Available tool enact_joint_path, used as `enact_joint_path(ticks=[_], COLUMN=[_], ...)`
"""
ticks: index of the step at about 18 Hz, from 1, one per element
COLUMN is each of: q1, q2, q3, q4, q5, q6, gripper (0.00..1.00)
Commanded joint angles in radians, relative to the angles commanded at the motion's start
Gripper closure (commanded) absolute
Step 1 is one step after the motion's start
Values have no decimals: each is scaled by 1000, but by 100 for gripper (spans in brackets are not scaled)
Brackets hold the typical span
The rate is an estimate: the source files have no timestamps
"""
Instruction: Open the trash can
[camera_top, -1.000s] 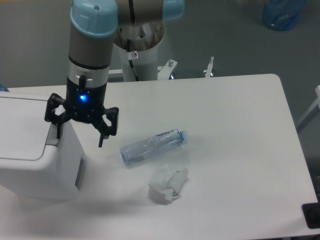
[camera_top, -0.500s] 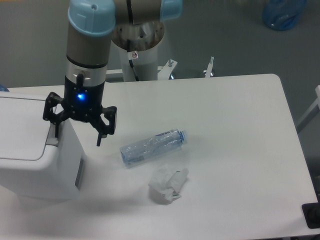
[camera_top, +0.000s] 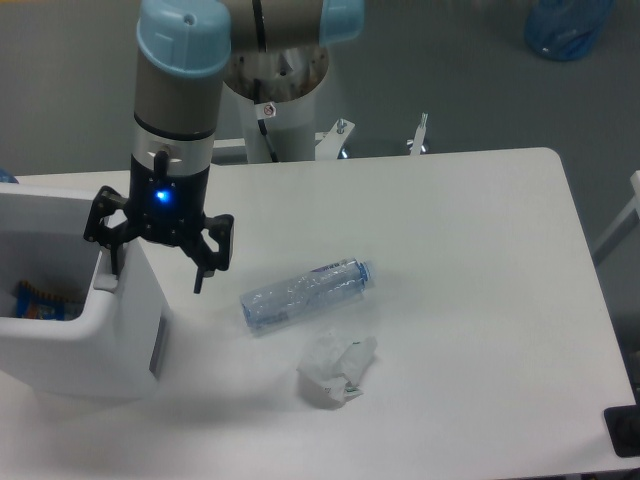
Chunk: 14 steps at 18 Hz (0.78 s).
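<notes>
Since the earlier frame, the flat lid of the trash can has gone from the top opening: the interior now shows, with a blue and orange item lying inside. Arm and gripper have barely shifted in that time.

Trash can: stands at the left edge of the surface, partly cut off by the frame edge. Top is open. A grey rectangular panel shows on its right side wall.

Gripper: hangs over the right rim of the trash can, with a blue light lit on its body. Fingers are spread apart and hold nothing. The left-hand finger sits at the inner right rim of the can; whether it touches cannot be told. The other finger hangs outside the can, above the surface.

Other items: a clear plastic bottle lies on its side near the middle of the surface, cap end pointing toward the right edge. A crumpled white paper wad lies just beside it, toward the front edge.
</notes>
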Motion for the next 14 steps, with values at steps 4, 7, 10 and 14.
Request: enact_joint_path(ticks=[4,7,10,14], q1=[0,2,12,84], q2=[2,-2,-6,-31], q3=[15,18,11,-5], q4=[5,46,80,89], q5=[0,9,95,182], q6=[9,12,26,133], gripper=[0,0,0,0])
